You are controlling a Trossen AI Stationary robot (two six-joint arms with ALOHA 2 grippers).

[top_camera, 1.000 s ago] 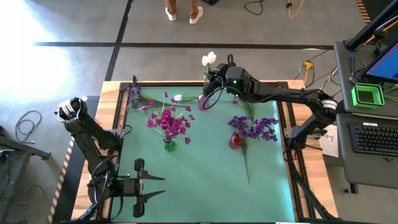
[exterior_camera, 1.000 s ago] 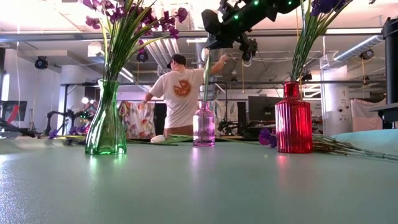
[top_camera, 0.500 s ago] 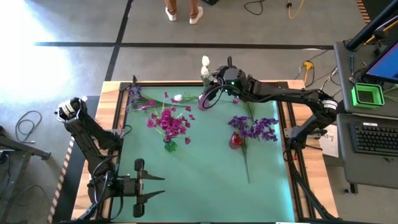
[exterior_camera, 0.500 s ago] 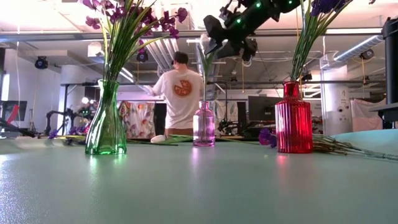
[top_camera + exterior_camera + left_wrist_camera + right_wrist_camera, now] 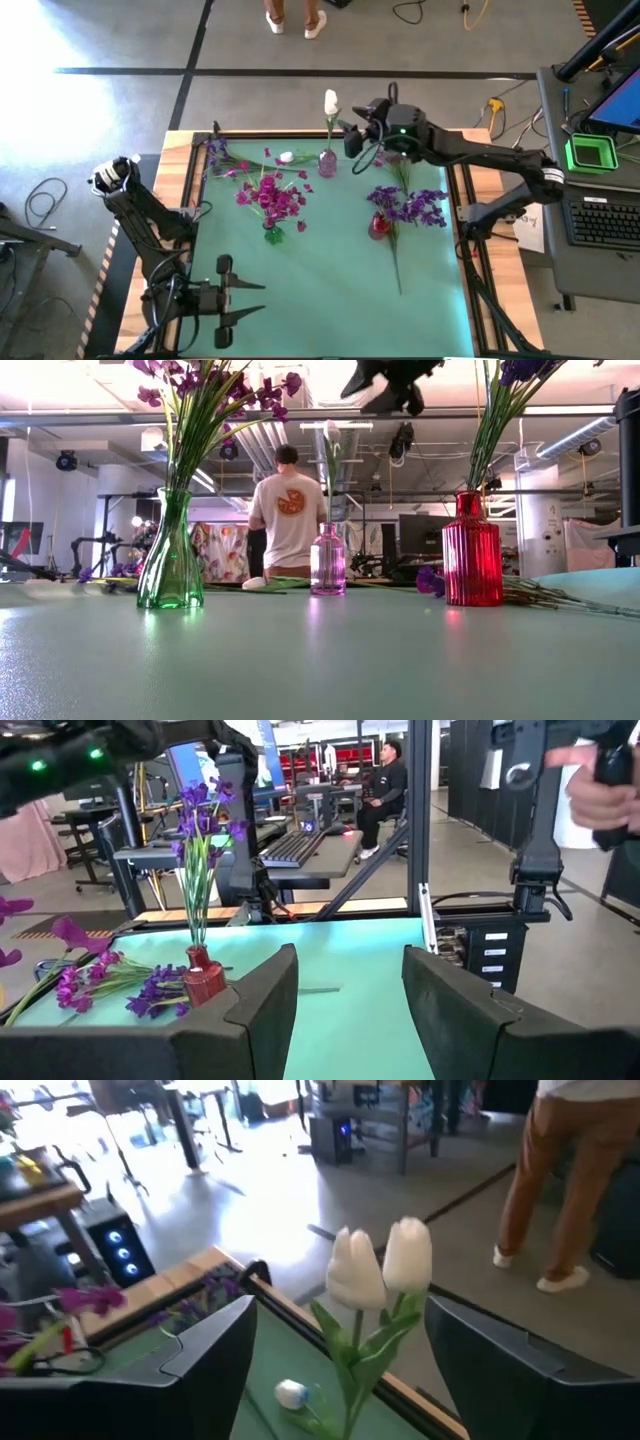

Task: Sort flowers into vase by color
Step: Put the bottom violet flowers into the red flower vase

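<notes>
Flowers [image 5: 270, 193] in pink stand in your green vase [image 5: 273, 235], purple ones fill the red vase [image 5: 379, 226], and white buds [image 5: 381, 1264] poke up from the pink vase [image 5: 327, 162] at the far side of the bench [image 5: 330, 290]. Your right hand [image 5: 352, 137] hangs just beside those buds with its fingers spread wide and holding nothing. Your left hand [image 5: 245, 300] waits high at the near edge, fingers apart and empty

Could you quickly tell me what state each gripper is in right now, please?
Left gripper: open, holding nothing, parked at the near left of the table.
Right gripper: open, holding nothing, beside the white flowers standing in the pink vase.
</notes>
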